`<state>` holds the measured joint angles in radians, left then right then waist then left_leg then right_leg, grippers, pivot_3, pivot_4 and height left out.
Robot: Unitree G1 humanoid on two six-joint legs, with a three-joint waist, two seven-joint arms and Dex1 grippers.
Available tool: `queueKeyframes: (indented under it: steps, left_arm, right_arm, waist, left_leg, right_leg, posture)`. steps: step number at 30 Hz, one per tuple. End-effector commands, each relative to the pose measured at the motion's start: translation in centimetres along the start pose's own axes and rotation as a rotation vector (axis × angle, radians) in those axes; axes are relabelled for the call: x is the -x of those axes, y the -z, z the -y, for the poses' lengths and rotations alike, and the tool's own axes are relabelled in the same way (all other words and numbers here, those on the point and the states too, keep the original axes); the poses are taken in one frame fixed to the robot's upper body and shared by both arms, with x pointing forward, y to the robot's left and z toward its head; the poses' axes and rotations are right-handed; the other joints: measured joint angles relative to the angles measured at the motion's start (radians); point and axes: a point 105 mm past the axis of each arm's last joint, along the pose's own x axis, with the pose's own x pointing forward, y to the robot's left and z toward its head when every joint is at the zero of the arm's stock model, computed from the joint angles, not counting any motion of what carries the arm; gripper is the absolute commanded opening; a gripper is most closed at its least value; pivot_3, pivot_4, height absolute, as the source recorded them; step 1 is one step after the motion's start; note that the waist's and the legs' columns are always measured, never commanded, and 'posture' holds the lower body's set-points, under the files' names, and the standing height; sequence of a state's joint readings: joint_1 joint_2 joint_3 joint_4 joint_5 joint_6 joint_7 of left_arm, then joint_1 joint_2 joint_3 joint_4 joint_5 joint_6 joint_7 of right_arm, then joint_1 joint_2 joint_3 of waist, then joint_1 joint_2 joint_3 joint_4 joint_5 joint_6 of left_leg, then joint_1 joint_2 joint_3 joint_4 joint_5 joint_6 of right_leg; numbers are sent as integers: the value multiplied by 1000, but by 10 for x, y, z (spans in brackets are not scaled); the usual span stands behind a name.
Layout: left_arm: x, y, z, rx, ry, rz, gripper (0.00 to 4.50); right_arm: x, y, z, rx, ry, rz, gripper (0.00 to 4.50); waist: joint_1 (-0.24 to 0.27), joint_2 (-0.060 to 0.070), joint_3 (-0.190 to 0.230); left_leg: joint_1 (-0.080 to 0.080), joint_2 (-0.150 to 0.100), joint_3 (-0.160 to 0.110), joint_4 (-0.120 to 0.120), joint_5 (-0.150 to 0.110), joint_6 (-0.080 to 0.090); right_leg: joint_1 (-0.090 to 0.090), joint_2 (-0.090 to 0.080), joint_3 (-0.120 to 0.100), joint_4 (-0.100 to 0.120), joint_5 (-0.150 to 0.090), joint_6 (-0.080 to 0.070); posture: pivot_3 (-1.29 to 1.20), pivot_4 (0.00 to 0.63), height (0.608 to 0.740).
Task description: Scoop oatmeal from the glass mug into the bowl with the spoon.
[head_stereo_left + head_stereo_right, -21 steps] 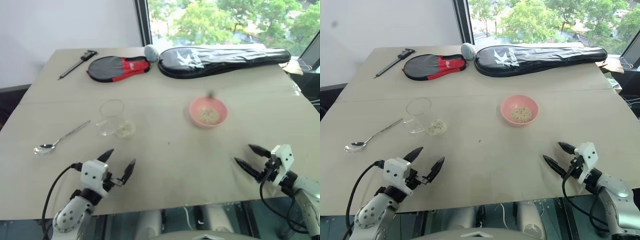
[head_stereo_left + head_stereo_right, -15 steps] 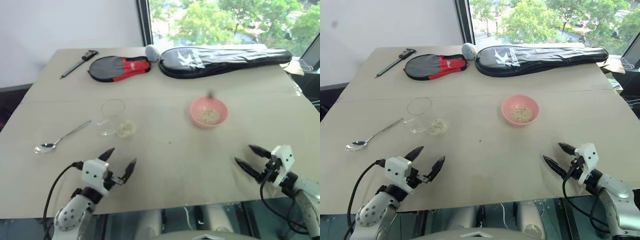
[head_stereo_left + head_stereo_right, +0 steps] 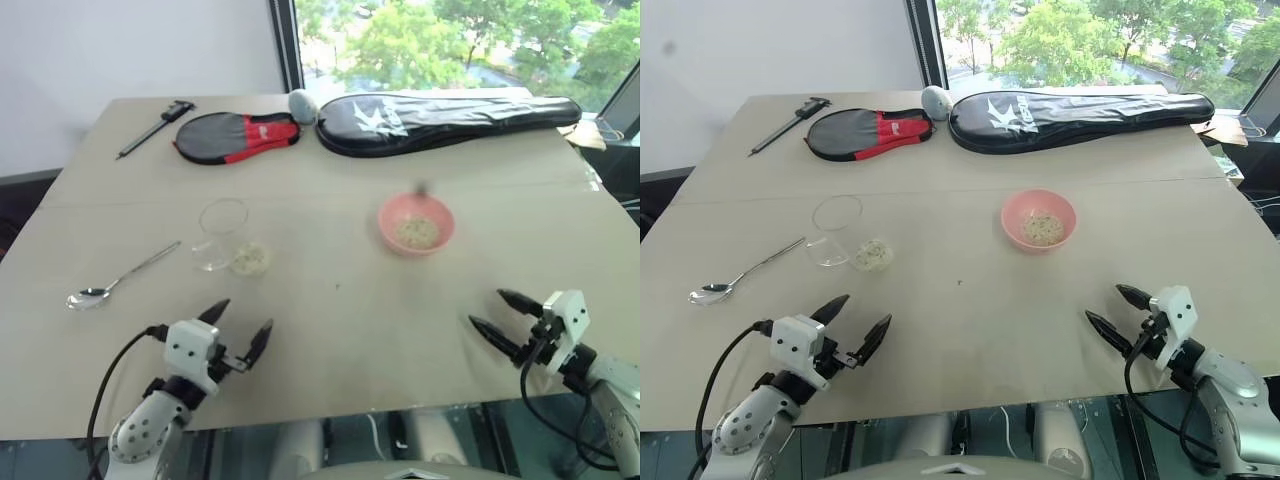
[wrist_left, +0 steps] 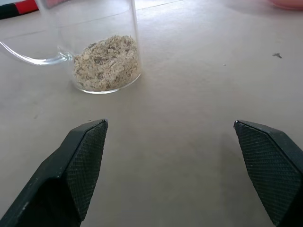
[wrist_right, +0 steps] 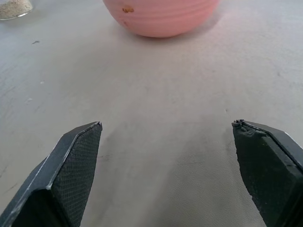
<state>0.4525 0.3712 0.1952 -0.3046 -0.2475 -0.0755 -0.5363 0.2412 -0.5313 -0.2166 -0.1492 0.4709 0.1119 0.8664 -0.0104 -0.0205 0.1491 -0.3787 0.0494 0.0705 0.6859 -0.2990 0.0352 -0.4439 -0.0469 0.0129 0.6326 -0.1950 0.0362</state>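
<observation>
Standing upright on the pale surface, left of centre: the glass mug, with a layer of oatmeal in its bottom. Lying flat to the mug's left, close to it: the spoon, oval end toward the near edge, handle angled toward the mug. Sitting right of centre, well apart from the mug: the bowl, pink, with some oat flakes inside. Hovering near the surface's front edge, in front of the mug: the left tool, fingers spread wide, empty, clear of mug and spoon. Hovering near the front edge on the right, in front of the bowl: the right tool, fingers likewise wide apart, gripping nothing, pointed toward the bowl. Resting along the far edge: a long black racket bag, a smaller red-and-black racket cover just to its left, a small grey rounded object between the two. Lying at the far left corner: a dark caliper.
</observation>
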Motion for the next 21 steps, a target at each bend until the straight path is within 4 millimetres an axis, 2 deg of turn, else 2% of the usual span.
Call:
queueKeyframes:
  steps: [1, 7, 12, 17, 21]
  left_arm:
    - [2, -11, -2, -29, -10, 33, 4500]
    - [3, -10, -2, -31, -17, 28, 4500]
    - [5, -3, -15, -28, -140, -38, 4500]
    - [15, -1, -30, -66, -198, -99, 4500]
    - [33, -1, -63, -109, -294, -158, 4500]
  right_arm:
    - [1, -11, 0, 31, -11, 22, 4431]
    - [-1, -14, -2, 34, -24, 24, 4431]
    - [-10, -21, -12, 44, -89, 33, 4431]
    - [-21, -30, -38, 57, -224, 34, 4431]
    - [-34, -49, -71, 65, -390, 77, 4431]
  waist:
    - [0, 0, 0]
    - [0, 0, 0]
    - [0, 0, 0]
    - [-1, 0, 0]
    - [-4, -1, 0]
  left_leg:
    - [0, 0, 0, 0, 0, 0]
    - [0, 0, 0, 0, 0, 0]
    - [0, 0, 0, 0, 0, 0]
    - [1, 0, 0, 0, 0, 0]
    - [1, 2, 0, 0, 0, 0]
  right_leg:
    - [0, 0, 0, 0, 0, 0]
    - [0, 0, 0, 0, 0, 0]
    - [0, 0, 0, 0, 0, 0]
    - [0, 0, 0, 1, 0, 0]
    - [-1, 1, 0, 2, 0, 0]
  posture:
    - [0, 150, 740]
    - [0, 150, 740]
    - [0, 150, 740]
    - [0, 150, 740]
    - [0, 150, 740]
